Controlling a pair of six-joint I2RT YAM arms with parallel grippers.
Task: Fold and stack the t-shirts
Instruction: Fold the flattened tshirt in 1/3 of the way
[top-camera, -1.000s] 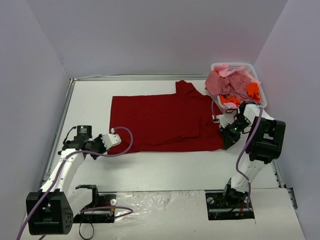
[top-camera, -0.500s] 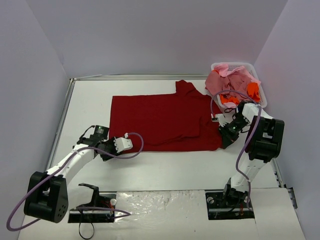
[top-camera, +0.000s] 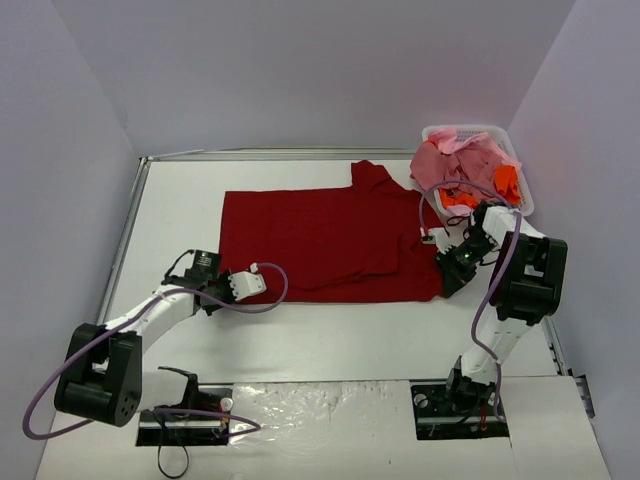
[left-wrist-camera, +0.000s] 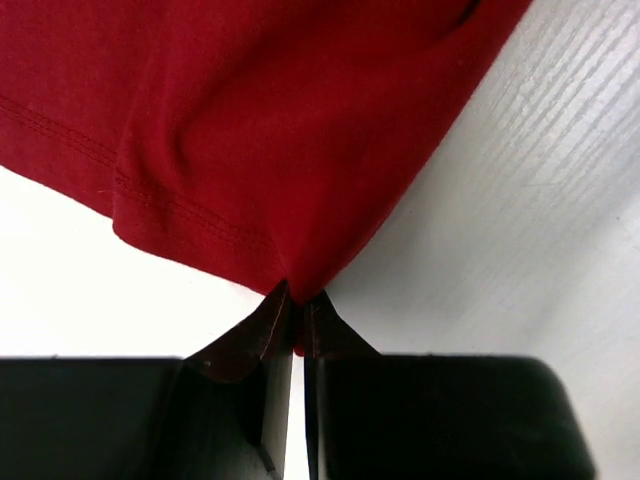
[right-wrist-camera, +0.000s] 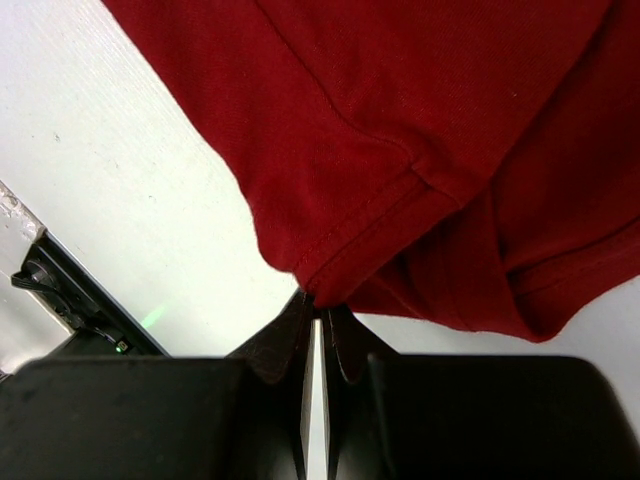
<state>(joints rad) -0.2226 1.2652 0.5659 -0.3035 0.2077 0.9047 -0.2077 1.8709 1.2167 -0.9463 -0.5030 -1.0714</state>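
Observation:
A red t-shirt (top-camera: 330, 240) lies spread flat across the middle of the white table. My left gripper (top-camera: 222, 292) is shut on the shirt's near left corner; in the left wrist view the red hem (left-wrist-camera: 200, 215) bunches into the closed tips (left-wrist-camera: 297, 300). My right gripper (top-camera: 447, 275) is shut on the shirt's near right corner; in the right wrist view the stitched hem (right-wrist-camera: 370, 235) runs into the closed tips (right-wrist-camera: 316, 305). More shirts, pink (top-camera: 450, 160) and orange (top-camera: 462, 200), are piled in a white basket (top-camera: 500, 133) at the far right.
The table's metal rail (top-camera: 125, 235) runs along the left side. Purple cables (top-camera: 265, 290) loop beside both arms. Grey walls close in the back and the sides. The arm bases (top-camera: 465, 395) sit on a foil-covered strip at the near edge.
My left arm has swung in from the left to the shirt's near left corner and closed on it. My right gripper has stayed at the near right corner.

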